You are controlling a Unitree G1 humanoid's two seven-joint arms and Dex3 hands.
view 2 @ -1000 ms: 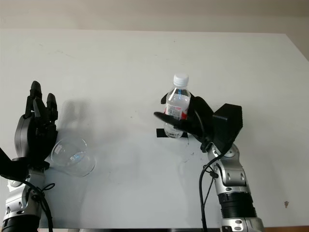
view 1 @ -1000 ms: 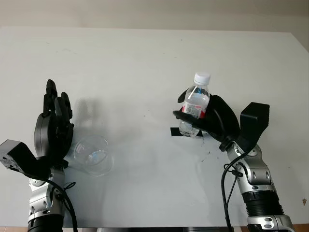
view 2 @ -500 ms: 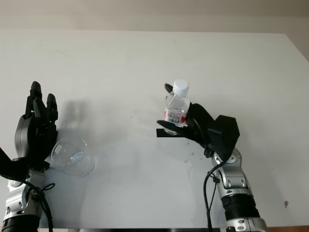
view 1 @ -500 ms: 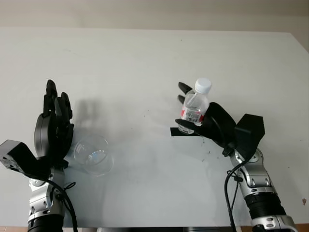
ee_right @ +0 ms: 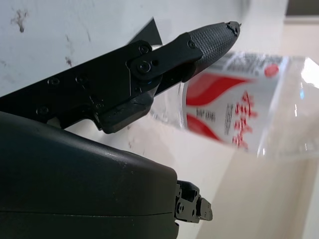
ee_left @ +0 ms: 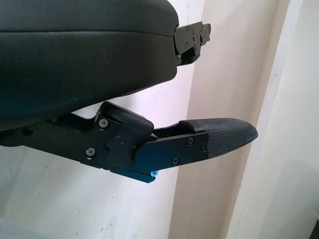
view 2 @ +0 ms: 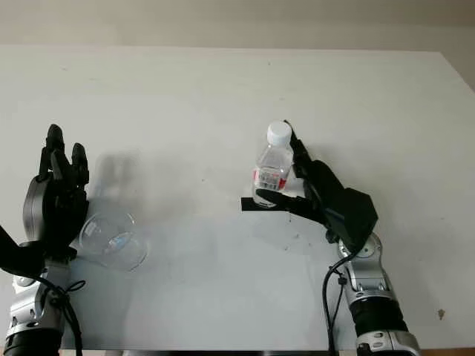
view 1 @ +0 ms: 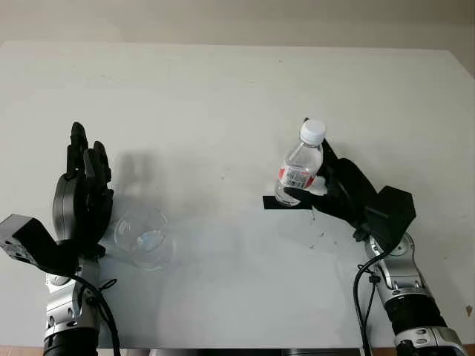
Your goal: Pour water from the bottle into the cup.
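We see our right hand (view 1: 338, 194) with fingers loosely around the capped water bottle (view 1: 300, 163), upright mid-counter; the plastic cup (view 1: 144, 238) sits toward the counter's left edge beside our open left hand (view 1: 82, 200).

a white table (view 1: 223, 81) spreads across the view. right of its middle a clear bottle (view 1: 300, 165) with a white cap and a red-and-white label stands on a strip of black tape (view 1: 276, 203), leaning a little. the right hand (view 1: 335, 187) is at the bottle's right side, one finger crossing in front of the bottle's base and another rising behind near the cap; whether it grips cannot be told. toward the table's near left corner a clear cup (view 1: 143, 237) stands upright. the left hand (view 1: 82, 194) is open just beside the cup's left side, fingers pointing toward the far edge.
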